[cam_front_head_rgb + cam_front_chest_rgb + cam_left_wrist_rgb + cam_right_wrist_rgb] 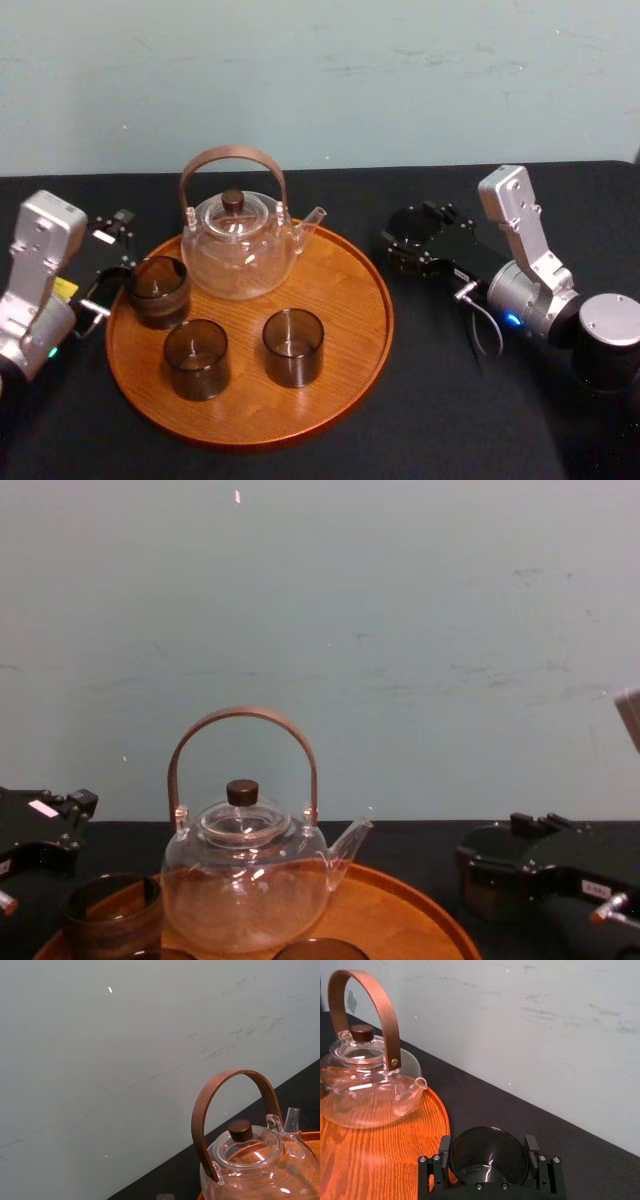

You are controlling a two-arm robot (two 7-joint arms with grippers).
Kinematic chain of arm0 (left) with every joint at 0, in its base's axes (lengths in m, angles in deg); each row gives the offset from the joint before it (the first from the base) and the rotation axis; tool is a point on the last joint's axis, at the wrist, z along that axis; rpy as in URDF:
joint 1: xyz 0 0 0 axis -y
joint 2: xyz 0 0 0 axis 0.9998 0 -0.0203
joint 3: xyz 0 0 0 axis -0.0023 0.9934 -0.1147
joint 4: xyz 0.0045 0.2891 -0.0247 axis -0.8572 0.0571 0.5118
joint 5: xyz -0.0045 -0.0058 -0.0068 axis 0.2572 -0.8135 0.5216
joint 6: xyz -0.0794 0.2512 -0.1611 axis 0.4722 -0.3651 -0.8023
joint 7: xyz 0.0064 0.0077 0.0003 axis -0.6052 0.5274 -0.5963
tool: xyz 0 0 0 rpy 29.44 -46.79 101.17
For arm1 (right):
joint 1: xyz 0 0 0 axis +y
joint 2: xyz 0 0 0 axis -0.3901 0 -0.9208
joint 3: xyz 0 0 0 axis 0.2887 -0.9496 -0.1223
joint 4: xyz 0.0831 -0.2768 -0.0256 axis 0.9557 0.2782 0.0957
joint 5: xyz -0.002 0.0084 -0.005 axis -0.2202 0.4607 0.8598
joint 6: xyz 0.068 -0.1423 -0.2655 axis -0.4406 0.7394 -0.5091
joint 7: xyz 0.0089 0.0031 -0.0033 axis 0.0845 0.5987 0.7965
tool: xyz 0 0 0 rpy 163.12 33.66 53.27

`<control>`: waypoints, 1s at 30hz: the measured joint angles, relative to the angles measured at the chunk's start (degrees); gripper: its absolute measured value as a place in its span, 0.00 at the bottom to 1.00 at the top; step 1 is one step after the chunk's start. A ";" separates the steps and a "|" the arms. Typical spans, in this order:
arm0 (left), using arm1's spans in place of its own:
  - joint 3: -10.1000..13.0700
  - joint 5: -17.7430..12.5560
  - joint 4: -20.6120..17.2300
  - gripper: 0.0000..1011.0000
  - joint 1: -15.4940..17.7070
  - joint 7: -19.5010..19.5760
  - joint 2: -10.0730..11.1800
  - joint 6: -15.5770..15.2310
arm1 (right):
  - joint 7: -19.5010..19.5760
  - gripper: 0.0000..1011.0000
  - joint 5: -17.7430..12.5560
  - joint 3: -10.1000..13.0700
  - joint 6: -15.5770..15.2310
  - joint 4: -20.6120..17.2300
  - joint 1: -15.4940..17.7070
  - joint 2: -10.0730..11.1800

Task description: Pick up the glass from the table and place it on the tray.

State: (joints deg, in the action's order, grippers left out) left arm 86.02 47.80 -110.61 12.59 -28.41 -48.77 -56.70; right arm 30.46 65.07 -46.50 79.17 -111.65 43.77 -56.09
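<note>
A dark smoky glass (487, 1157) sits between the fingers of my right gripper (489, 1145), which is shut on its sides. In the head view that gripper (405, 240) and its glass (412, 228) are over the black table, just right of the tray's rim. The round orange-brown wooden tray (340, 290) carries three more dark glasses: one at its left edge (157, 290) and two at the front (196, 358) (293, 346). My left gripper (118, 250) stands shut at the tray's left edge, close beside the left glass.
A clear glass teapot (238, 245) with a brown arched handle stands at the back of the tray. The black table (450, 420) ends at a pale wall (400, 80) behind. The chest view has the teapot (245, 880) in the middle.
</note>
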 joint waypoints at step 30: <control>0.00 0.00 0.00 0.00 0.00 0.00 0.00 0.00 | -3.79 0.89 -2.51 -3.89 -0.06 -7.40 1.70 0.67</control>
State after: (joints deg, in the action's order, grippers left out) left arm 86.03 47.80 -110.61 12.59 -28.41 -48.77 -56.70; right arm 26.67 62.56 -50.39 79.10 -119.05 45.47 -55.42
